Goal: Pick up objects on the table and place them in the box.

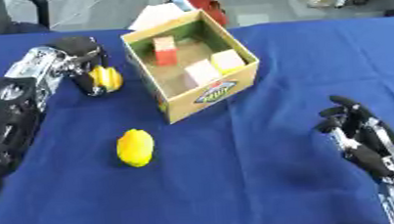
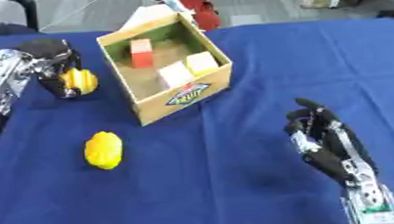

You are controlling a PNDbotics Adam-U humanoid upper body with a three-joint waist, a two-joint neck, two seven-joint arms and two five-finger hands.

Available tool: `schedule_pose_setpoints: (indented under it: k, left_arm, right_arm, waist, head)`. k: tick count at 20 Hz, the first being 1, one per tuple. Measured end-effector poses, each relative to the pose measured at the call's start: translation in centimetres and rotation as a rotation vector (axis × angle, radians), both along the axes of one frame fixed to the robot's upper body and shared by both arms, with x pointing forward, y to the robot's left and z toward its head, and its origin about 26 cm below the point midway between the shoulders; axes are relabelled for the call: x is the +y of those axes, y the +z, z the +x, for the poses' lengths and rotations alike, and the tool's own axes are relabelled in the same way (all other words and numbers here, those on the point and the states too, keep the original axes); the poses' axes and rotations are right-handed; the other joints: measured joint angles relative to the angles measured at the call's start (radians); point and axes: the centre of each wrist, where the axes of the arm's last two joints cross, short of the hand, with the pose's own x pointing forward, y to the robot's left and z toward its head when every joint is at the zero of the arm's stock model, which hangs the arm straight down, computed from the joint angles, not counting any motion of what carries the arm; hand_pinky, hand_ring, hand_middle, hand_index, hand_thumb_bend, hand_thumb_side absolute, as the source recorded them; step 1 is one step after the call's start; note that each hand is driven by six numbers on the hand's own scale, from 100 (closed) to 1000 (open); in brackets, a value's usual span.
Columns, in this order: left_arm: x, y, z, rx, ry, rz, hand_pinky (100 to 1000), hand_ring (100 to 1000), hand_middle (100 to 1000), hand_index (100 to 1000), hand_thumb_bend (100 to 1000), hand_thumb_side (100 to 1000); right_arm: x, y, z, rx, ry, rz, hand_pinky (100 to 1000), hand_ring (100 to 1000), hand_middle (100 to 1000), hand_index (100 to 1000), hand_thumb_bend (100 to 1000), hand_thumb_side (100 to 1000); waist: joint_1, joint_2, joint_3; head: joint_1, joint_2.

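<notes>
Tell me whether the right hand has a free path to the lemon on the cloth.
Probably yes: bare blue cloth lies between the right hand and the lemon; the box sits farther back.

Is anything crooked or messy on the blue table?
Only the box looks crooked: it sits turned at an angle to the table edge, with blocks inside. Nothing is spilled or broken. A yellow lemon lies alone on the cloth, and the left robot hand holds another yellow thing.
</notes>
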Motion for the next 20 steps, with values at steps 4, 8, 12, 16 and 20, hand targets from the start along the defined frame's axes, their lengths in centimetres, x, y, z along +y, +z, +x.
schedule_pose_setpoints:
  k: [4,8,12,16,20]
  left_arm:
    - [-0.8,3.3,-0.5,-0.095,-0.059,-0.013,602,408,354,545,356,155]
    - [-2.7,7.3,-1.2,-0.203,-0.158,-0.051,605,406,351,540,319,147]
    - [-5.1,8.7,-1.7,-0.216,-0.277,-0.080,609,421,363,553,309,154]
    - [-7.7,7.5,-1.7,-0.119,-0.394,-0.081,613,434,378,570,308,163]
    - [-9.4,5.9,-1.7,0.002,-0.471,-0.070,617,450,397,593,289,170]
  right_arm:
    - [0.0,0.0,0.0,0.000,-0.001,0.000,657,626,661,900,100,366]
    - [0.0,-0.1,0.0,0.003,-0.001,0.000,657,626,661,900,100,366]
    - [0.0,-0.2,0.0,0.007,0.000,-0.001,657,626,662,900,100,367]
    - [0.0,-0.2,0.0,0.007,0.000,-0.001,657,626,662,900,100,364]
    - [0.0,-0.2,0.0,0.008,0.000,-0.001,657,626,662,900,100,364]
  waist:
    - [0.000,0.000,0.001]
    - [0.000,-0.001,0.000]
    - [0.000,-0.001,-0.007]
    - [0.000,-0.001,-0.017]
    - [0.000,-0.001,-0.020]
  head:
    - [0.000,0.000]
    - [-0.001,0.000]
    - [-0.001,0.001]
    - [-0.001,0.001]
    - [0.000,0.001]
